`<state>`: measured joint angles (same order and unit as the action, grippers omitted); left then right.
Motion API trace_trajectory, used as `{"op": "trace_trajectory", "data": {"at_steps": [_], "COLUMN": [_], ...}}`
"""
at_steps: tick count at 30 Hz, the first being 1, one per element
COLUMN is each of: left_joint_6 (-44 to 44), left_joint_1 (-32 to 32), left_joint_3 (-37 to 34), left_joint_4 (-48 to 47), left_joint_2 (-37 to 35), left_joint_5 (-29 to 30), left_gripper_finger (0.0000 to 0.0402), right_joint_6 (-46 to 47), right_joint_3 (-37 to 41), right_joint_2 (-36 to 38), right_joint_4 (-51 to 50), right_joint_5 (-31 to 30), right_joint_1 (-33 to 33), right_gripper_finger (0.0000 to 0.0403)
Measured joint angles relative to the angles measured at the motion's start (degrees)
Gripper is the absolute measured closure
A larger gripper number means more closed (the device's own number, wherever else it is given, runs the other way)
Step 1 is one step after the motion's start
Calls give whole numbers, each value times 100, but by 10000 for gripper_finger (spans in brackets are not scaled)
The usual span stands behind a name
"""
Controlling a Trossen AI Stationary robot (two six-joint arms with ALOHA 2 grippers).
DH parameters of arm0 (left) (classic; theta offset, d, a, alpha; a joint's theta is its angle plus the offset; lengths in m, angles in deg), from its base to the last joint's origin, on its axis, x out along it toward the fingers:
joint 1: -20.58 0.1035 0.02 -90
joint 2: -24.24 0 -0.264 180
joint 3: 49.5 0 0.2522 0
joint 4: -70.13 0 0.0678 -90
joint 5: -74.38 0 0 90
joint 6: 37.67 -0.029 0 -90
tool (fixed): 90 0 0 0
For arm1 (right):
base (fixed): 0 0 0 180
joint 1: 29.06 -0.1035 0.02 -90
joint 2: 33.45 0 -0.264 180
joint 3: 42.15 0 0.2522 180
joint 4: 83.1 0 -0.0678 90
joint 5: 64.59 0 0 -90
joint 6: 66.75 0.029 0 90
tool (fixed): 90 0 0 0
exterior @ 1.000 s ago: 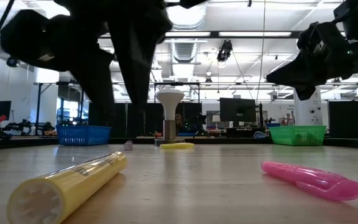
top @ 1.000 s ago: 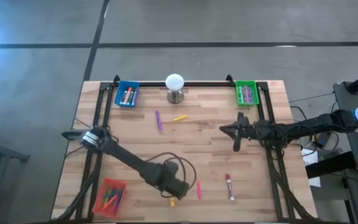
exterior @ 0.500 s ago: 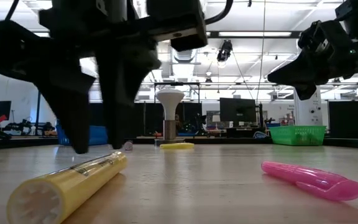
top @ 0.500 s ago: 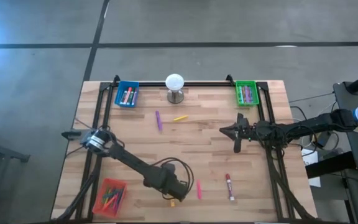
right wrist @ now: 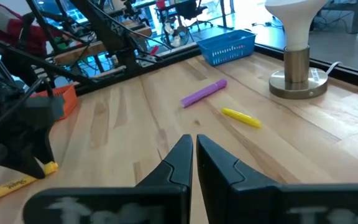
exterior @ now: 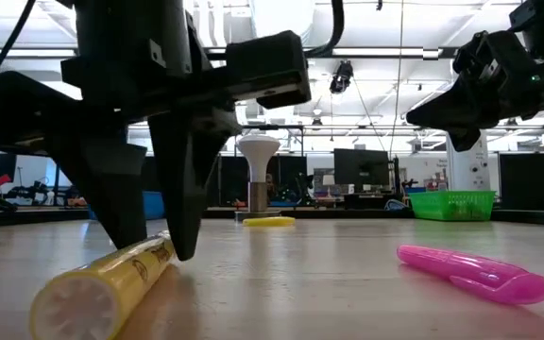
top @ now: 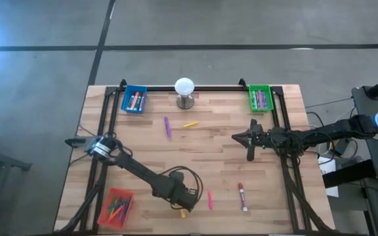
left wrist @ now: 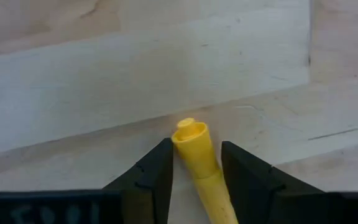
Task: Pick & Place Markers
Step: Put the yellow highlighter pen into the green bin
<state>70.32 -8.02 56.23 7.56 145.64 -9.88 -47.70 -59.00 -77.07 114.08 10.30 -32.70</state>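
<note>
**Left gripper straddling yellow marker at front edge of table**

Table [top: 222, 164]: light wood, black frame rails on both sides and along the far edge.

Left arm: reaches from the left rail diagonally to the front centre. Left gripper [left wrist: 196, 167] is down at the tabletop, jaws parted, one finger [left wrist: 157, 171] on each side of the yellow marker [left wrist: 201, 165]. Narrow gaps show on both sides; grip not closed. In the low view the marker [exterior: 102, 283] lies flat on the wood, ribbed end toward the camera.

Right arm: comes in from the right rail, raised above the table at mid-depth. Right gripper [right wrist: 194, 155] has jaws nearly together, nothing between them.

Trays: blue tray [top: 134, 99] far left, green tray [top: 260, 98] far right, red tray [top: 116, 206] front left; each holds markers.

White ball on metal stand [top: 185, 93]: far edge, between blue and green trays.

Loose markers: red-and-white marker [top: 242, 196] front right; pink marker [top: 210, 199] just right of the left gripper; purple marker [top: 167, 126] and a second small yellow marker [top: 189, 124] near the stand
</note>
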Motion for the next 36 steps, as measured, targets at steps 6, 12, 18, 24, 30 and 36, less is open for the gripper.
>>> {"op": "trace_trajectory", "data": {"at_steps": [6,12,18,24,30,36], "left_joint_6": [-106,-464,-1137,-3235,-6060,-7408], "left_joint_1": [0,0,127,548,1272,2043], "left_joint_3": [-49,-42,-43,-416,-2031,-3565], "left_joint_4": [-16,-230,-836,240,4919,8990], "left_joint_2": [-32,-214,-776,-1411,-1956,-1883], "left_joint_5": [-33,-50,500,1685,902,-707], "left_gripper_finger": [309,353,348,353,352,351], "right_joint_6": [13,103,458,1197,1892,1935], "right_joint_3": [2,57,142,191,195,81], "right_joint_2": [-9,-45,-265,-760,-1504,-2087], "right_joint_4": [-23,-12,-14,-25,107,1102], "right_joint_5": [2,6,7,-214,-929,-1001], "right_joint_1": [-13,-68,-152,-445,-885,-1003], "right_gripper_finger": [385,385,385,385,385,367]}}
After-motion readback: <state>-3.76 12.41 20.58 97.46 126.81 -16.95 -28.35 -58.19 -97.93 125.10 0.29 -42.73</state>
